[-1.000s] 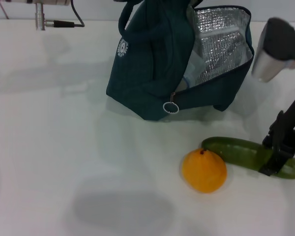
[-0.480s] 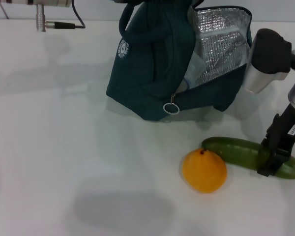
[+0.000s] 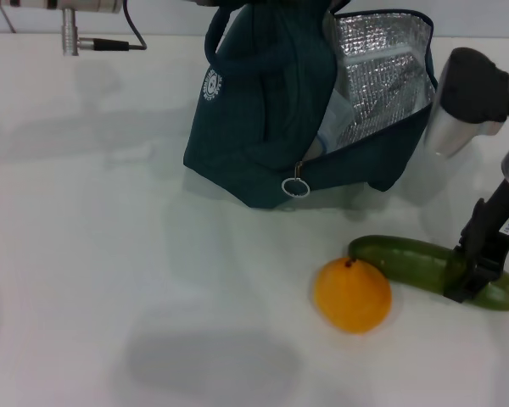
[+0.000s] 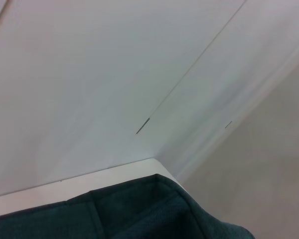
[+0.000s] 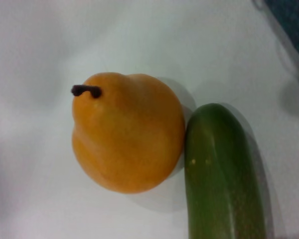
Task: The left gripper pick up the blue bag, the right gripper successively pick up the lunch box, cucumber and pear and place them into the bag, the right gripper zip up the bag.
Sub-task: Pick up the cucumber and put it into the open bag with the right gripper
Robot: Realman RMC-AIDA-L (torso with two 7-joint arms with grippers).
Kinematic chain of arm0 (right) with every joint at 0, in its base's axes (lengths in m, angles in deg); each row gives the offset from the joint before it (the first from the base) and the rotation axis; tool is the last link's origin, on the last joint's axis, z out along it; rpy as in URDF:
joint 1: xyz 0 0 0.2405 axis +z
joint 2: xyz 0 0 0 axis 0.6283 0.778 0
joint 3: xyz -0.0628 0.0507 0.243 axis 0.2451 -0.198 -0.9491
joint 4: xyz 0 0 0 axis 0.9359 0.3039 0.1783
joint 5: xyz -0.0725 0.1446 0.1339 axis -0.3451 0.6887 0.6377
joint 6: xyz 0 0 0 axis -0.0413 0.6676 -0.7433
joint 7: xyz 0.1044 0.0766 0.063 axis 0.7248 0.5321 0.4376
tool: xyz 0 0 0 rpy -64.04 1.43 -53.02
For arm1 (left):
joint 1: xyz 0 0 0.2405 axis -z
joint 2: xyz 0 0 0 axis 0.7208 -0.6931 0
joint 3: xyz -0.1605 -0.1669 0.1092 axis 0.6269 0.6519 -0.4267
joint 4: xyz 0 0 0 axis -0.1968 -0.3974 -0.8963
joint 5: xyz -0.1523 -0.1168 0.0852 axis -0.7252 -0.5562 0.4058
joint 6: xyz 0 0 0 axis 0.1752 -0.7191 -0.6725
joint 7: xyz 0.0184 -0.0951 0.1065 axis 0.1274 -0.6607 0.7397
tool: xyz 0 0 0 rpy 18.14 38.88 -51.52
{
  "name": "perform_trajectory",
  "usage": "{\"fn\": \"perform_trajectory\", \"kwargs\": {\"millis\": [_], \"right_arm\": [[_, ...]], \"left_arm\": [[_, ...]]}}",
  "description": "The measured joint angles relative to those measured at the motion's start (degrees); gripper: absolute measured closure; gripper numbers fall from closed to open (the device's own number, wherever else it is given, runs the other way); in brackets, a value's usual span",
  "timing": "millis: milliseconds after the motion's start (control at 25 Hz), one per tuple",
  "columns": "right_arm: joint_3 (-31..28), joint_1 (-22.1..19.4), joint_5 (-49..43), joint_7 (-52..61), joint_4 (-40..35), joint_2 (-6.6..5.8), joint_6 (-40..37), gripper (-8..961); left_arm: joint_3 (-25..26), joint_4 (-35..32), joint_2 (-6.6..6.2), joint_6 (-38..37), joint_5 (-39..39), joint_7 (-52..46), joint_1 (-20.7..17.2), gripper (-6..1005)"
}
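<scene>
The blue bag stands tilted at the back of the table, its lid open and the foil lining showing. Its handles run up out of the head view, and the left gripper is out of sight. The left wrist view shows mostly white wall, with bag fabric along the bottom. A pale lunch box shows inside the bag's opening. On the table in front lie the pear and the cucumber, touching each other. My right gripper is down over the cucumber's right part. The right wrist view shows the pear against the cucumber.
The ring zip pull hangs at the bag's front corner. A silver connector with a black cable lies at the back left. The right arm's elbow hangs beside the bag's open side. White table stretches to the left.
The right arm's elbow swung in towards the bag, then back out a little. The gripper has stayed at the cucumber. Cucumber, pear and bag have not moved.
</scene>
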Motion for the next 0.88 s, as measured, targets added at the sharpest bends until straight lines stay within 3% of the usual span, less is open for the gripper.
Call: {"fn": "perform_trajectory", "kwargs": {"millis": [200,360,520,760,880], "right_arm": [[-6.8,-1.6,2.7,-2.1,-0.8,-0.56,-4.0,400],[-17.1,-4.0,3.4,-6.6,-1.2,-1.27,-7.8,399],[-25.8,-8.3,4.7,-10.9,-3.0,-2.73,-10.8,399],[-33.9,-15.4,18.6,-20.7,-3.0,-5.64,-17.4,400],[-40.1,-18.8,27.1,-26.1,-2.9,-6.22,-18.5,400]], "left_arm": [[0.0,0.0,0.00,0.2,0.0,0.0,0.0,948],[0.0,0.0,0.00,0.2,0.3,0.0,0.0,949],[0.0,0.0,-0.01,0.3,0.3,0.0,0.0,949],[0.0,0.0,0.00,0.4,0.2,0.0,0.3,949],[-0.1,0.0,0.11,0.1,0.1,0.0,0.5,948]]}}
